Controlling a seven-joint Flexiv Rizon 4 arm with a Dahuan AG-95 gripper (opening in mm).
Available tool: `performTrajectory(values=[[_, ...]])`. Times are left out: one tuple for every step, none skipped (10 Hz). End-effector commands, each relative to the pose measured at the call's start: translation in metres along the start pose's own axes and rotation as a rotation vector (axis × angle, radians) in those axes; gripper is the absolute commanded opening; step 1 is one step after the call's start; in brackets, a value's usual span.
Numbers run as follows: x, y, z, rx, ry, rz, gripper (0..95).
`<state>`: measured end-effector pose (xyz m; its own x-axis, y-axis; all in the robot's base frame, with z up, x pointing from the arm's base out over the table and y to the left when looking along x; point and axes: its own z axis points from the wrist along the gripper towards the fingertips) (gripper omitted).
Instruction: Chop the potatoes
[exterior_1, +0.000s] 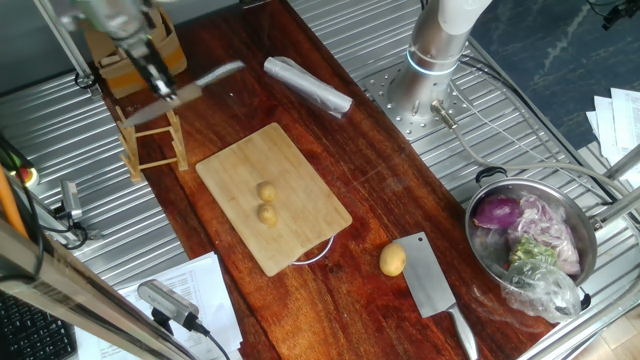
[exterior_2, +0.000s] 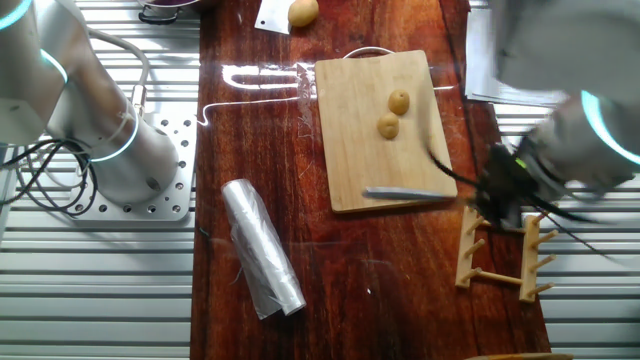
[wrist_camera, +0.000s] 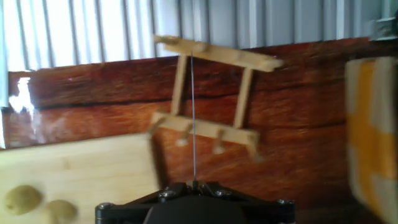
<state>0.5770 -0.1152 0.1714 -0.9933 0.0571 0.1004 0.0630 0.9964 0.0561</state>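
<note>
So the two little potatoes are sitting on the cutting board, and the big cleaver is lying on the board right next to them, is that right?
Not quite. The two little potatoes are on the cutting board, but the cleaver lies off the board, on the wooden table beside the larger potato. One fixed view shows it.

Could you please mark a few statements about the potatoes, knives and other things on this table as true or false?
1. The two small yellow-tan potatoes lie whole on the pale wooden cutting board. True.
2. The claw holds a knife with a slim silver blade. True.
3. The broad steel cleaver rests on the cutting board. False: it lies on the dark wooden tabletop, beside the larger golden-brown potato.
4. The purple onion sits in the round metal bowl. True.
5. The small wooden rack stands on the cutting board. False: it stands off the board, on the tabletop.
</note>
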Motion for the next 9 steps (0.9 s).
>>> performTrajectory(values=[[0.0007, 0.0094, 0.0013, -0.003, -0.001, 0.029, 0.0], [0.0007, 0.0094, 0.0013, -0.003, -0.002, 0.036, 0.0], [0.0007, 0.0094, 0.0013, -0.003, -0.007, 0.031, 0.0], [0.0007, 0.0094, 0.0013, -0.006, -0.009, 0.010, 0.0], [0.0007, 0.0094, 0.0013, -0.008, 0.002, -0.024, 0.0], [0.0007, 0.0094, 0.0013, -0.007, 0.013, -0.049, 0.0], [0.0007, 0.0094, 0.0013, -0.005, 0.020, -0.062, 0.0], [0.0007, 0.0094, 0.0013, -0.004, 0.024, -0.083, 0.0], [0.0007, 0.0094, 0.0013, -0.004, 0.027, -0.083, 0.0]])
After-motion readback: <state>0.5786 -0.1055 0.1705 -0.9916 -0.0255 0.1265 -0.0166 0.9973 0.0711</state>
